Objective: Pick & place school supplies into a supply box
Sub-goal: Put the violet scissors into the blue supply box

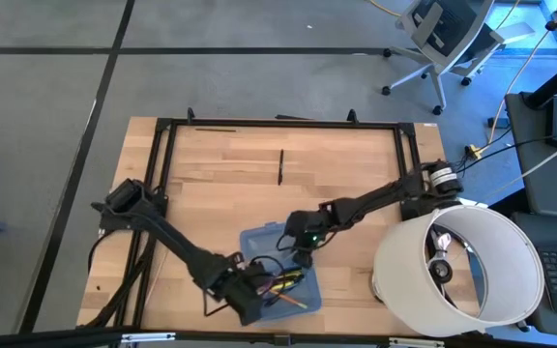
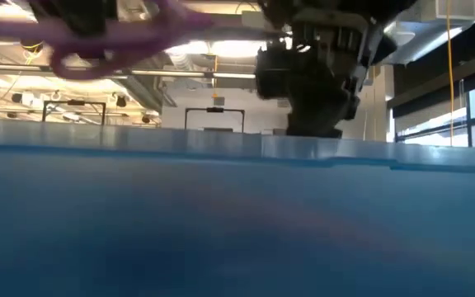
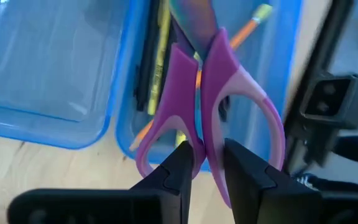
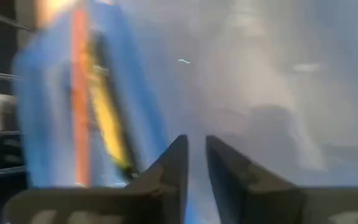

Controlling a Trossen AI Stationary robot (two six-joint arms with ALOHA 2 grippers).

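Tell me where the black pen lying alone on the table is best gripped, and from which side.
Likely at its middle, from straight above. The pen lies flat on bare wood, far from the box and both arms, pointing toward the table's far edge, so the fingers should close across its thin width.

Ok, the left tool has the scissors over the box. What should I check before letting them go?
1. Grip: left tool shut on the purple-handled scissors at the handles: ok.
2. Position: scissors hang over the translucent blue plastic supply box, above the half holding the yellow and orange pencils: ok.
3. Box open: ok.
4. Right tool clear of the drop: not ok, it sits at the box's edge.
5. Scissor blades closed: ok.
6. Black pen left out on the wooden table: not ok.
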